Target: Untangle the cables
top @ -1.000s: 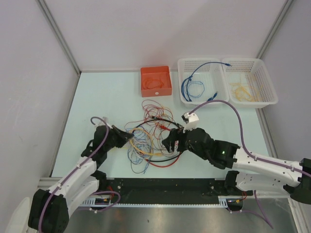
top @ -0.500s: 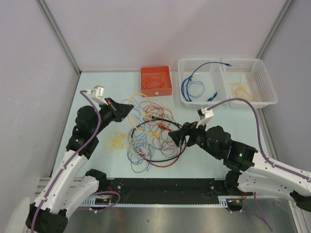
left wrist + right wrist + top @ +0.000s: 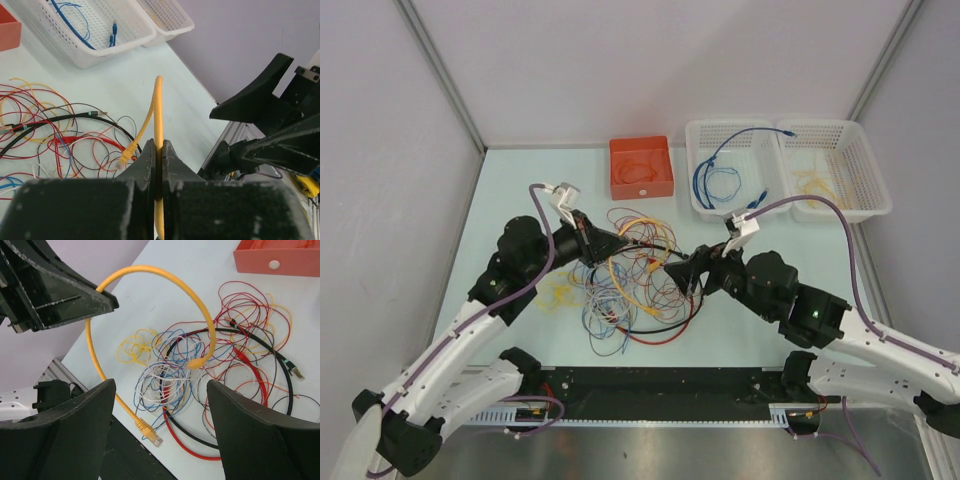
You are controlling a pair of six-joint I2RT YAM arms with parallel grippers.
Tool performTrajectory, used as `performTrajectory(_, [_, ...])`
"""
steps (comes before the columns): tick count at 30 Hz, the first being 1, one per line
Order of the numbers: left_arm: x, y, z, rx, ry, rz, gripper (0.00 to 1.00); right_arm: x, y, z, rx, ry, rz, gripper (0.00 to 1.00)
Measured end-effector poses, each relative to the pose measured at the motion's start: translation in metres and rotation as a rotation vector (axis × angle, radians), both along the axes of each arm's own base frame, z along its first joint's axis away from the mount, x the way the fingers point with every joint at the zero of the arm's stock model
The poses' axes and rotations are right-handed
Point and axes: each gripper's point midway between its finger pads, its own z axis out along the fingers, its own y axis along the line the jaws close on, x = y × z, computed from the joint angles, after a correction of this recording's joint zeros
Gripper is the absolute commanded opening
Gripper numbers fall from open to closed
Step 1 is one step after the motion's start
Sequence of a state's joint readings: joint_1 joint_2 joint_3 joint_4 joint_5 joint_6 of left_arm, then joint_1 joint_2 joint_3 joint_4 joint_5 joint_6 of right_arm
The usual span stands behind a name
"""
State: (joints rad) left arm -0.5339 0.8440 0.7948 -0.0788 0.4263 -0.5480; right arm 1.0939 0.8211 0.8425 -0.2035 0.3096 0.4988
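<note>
The cables [image 3: 635,290] lie in a loose tangle of red, blue, white, black and yellow wires mid-table. My left gripper [image 3: 612,243] hovers over the middle of the tangle and is shut on a thick yellow network cable [image 3: 158,110]. That cable arcs high in the right wrist view [image 3: 165,275], with both plug ends hanging free [image 3: 150,432]. My right gripper [image 3: 685,272] is at the tangle's right side, wide open and empty, above the wires [image 3: 160,385].
An orange bin [image 3: 641,141] holding orange wire stands behind the tangle. A white basket [image 3: 738,124] holds a blue cable, and another basket [image 3: 820,123] holds yellowish wires at back right. A small coil of thin yellow wire [image 3: 560,290] lies left of the tangle.
My left gripper rose from the tangle's left side, then swung right over it, carrying the yellow cable. My right gripper rose a little.
</note>
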Motion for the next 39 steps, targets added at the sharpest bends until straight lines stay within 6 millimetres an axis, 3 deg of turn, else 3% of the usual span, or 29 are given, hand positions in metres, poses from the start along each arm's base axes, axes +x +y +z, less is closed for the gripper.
performTrajectory(1, [-0.002, 0.0, 0.0, 0.003, -0.004, -0.003, 0.32, 0.001, -0.003, 0.002, 0.002, -0.005, -0.004, 0.79])
performTrajectory(3, [-0.003, 0.0, -0.003, 0.019, -0.008, -0.01, 0.62, 0.003, -0.007, 0.005, 0.01, -0.012, -0.015, 0.79])
performTrajectory(8, [0.003, 0.004, -0.037, 0.113, 0.077, 0.045, 0.98, 0.008, -0.019, 0.014, 0.029, -0.028, -0.048, 0.79])
performTrajectory(17, [0.023, 0.042, -0.083, 0.272, 0.172, 0.288, 0.95, 0.01, -0.027, 0.002, -0.016, -0.004, -0.072, 0.79])
performTrajectory(26, [0.033, 0.054, -0.147, 0.406, 0.316, 0.375, 0.88, 0.014, -0.023, -0.015, -0.068, 0.029, -0.078, 0.8])
performTrajectory(36, [0.039, 0.114, -0.198, 0.46, 0.475, 0.615, 0.84, 0.013, -0.028, -0.025, -0.105, 0.053, -0.085, 0.8])
performTrajectory(39, [0.04, 0.123, -0.209, 0.478, 0.512, 0.645, 0.82, 0.014, -0.028, -0.025, -0.105, 0.053, -0.086, 0.8])
